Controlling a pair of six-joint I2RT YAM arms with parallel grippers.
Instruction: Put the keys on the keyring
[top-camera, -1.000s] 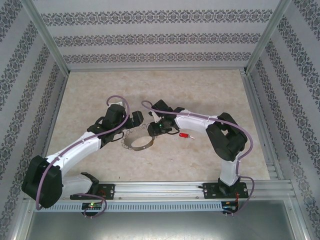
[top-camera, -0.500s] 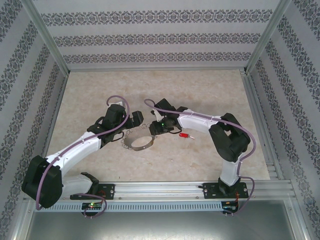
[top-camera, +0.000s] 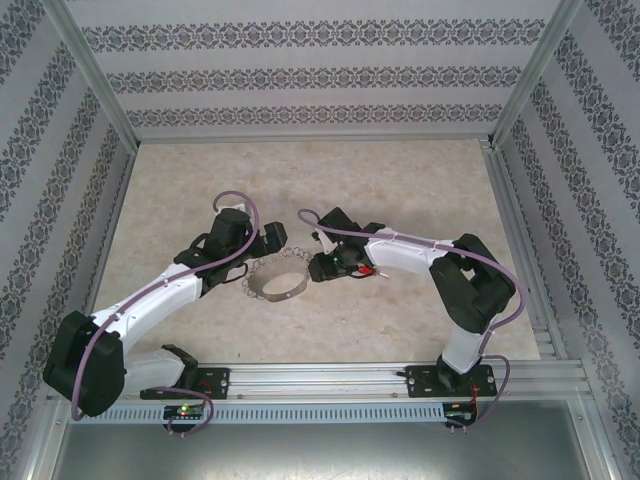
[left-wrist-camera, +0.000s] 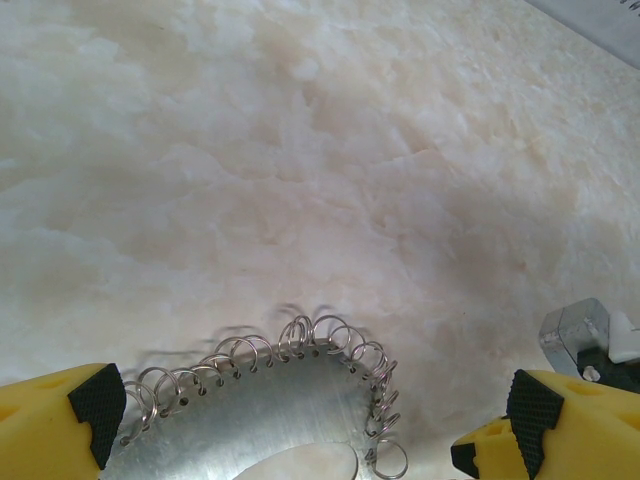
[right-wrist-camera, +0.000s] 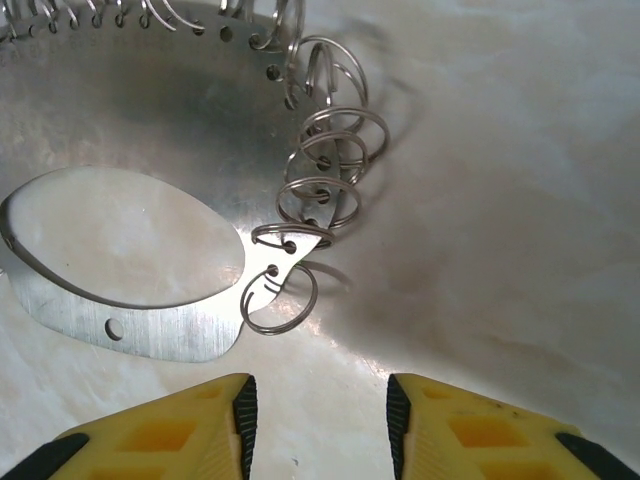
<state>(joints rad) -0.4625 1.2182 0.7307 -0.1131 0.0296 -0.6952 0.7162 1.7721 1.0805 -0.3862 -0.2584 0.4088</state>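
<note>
- The keyring (top-camera: 278, 281) lies flat on the marbled table (top-camera: 300, 180), a little left of its middle and nearer the near edge than the far one.
- In the right wrist view the keyring (right-wrist-camera: 150, 110) is a flat brushed-metal plate with an oval opening, with punched holes along its rim.
- Small wire rings (right-wrist-camera: 322, 170) hang from those holes, and the same fringe of wire rings (left-wrist-camera: 250, 355) shows in the left wrist view.
- The left gripper (top-camera: 268, 243) stands at the plate's far-left side with its jaws spread wide. In its own camera, the left gripper (left-wrist-camera: 310, 415) has one black-padded yellow finger on each side of the keyring (left-wrist-camera: 260, 410), neither finger closing on it.
- The right gripper (top-camera: 322, 266) sits just right of the plate. Its own camera shows the right gripper (right-wrist-camera: 320, 425) with jaws partly parted over bare table, just short of the plate's end and holding nothing.
- The key (top-camera: 376, 270), with its red head, lies on the table right of the middle, close against the right arm's wrist and apart from the plate.
</note>
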